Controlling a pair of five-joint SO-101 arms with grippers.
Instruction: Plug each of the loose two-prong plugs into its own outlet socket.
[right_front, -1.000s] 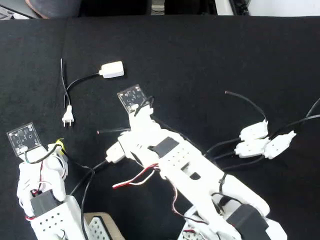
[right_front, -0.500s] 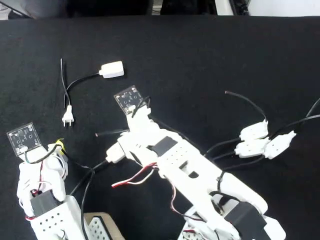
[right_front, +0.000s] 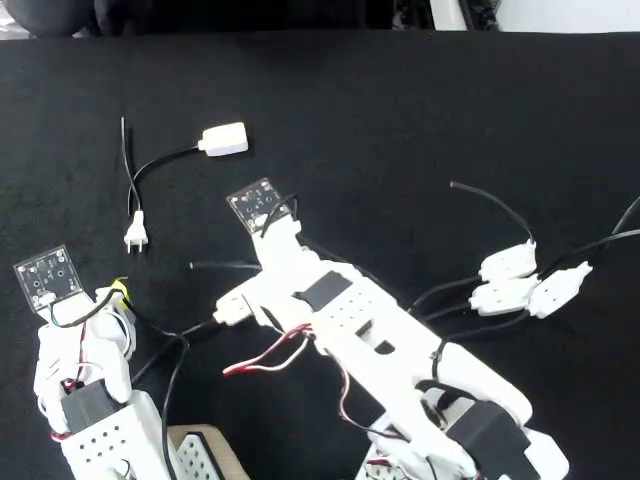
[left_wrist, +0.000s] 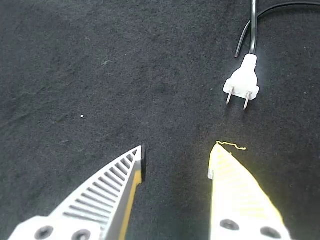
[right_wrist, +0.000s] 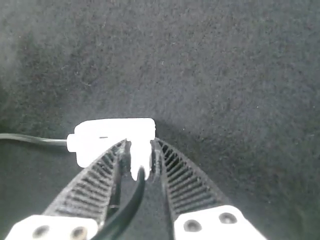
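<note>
Plug (left_wrist: 241, 87) on the left is lying flat on the table (right_front: 400, 120), just far and slightly right of the left gripper (left_wrist: 178, 147), whose jaws are standing spread. Its long axis is running near to far, prongs pointing near at them. Rightward, the right gripper (right_wrist: 139, 146) is pinching a second plug (right_wrist: 140, 161) right at a white socket (right_wrist: 110, 134).

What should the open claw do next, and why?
Probably ease the left gripper forward and slightly sideways until it straddles the white two-prong plug. The gripper is open and empty, and the plug lies loose on the black table just ahead, prongs pointing back toward it.
</note>
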